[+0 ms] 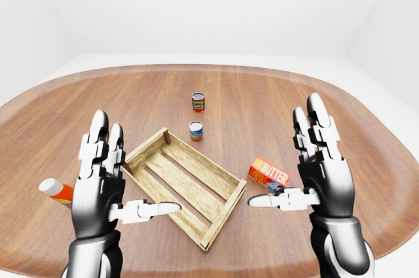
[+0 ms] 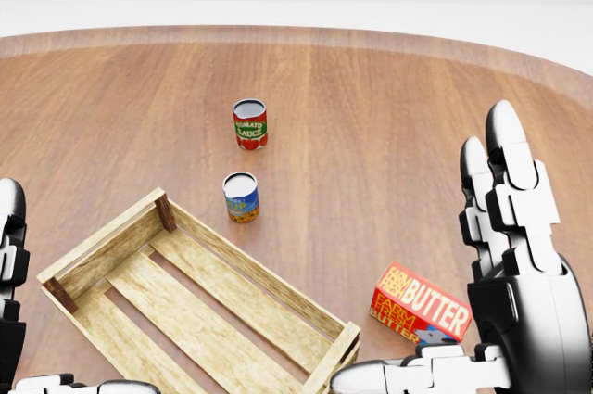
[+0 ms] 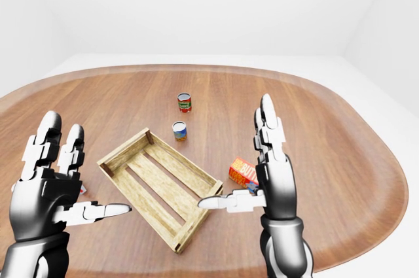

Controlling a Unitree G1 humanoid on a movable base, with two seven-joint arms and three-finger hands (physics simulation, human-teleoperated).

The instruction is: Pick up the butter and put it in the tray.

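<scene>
While our two hands hover spread above the table, the task has not properly begun: the red and orange butter box [image 2: 422,305] lies flat on the wood at the near right, just beside the right corner of the pale slatted wooden tray [image 1: 185,185], touching neither it nor us. Our right hand [image 1: 319,172] stands wide, fingers straight up and thumb stretched left, with the box partly hidden behind the thumb in the left-eye view; it holds nothing. Our left hand [image 1: 101,180] is likewise wide and empty, raised over the tray's left end. All of the job is left, as we judge it: lower the right hand to the box, close round it, lift, carry it a short way left and set it between the tray walls, which hold nothing now

Farther off, two small tins stand upright near the middle: a blue and yellow labelled tin [image 2: 241,197] just past the tray's far wall, and a red tomato sauce tin [image 2: 249,124] beyond it, well apart from the butter. An orange, white-capped bottle [image 1: 56,191] lies at the near left, half hidden by our left hand

Our surface is a broad rounded table of brown wood grain [image 1: 262,101], standing in a plain white room with bare walls
</scene>
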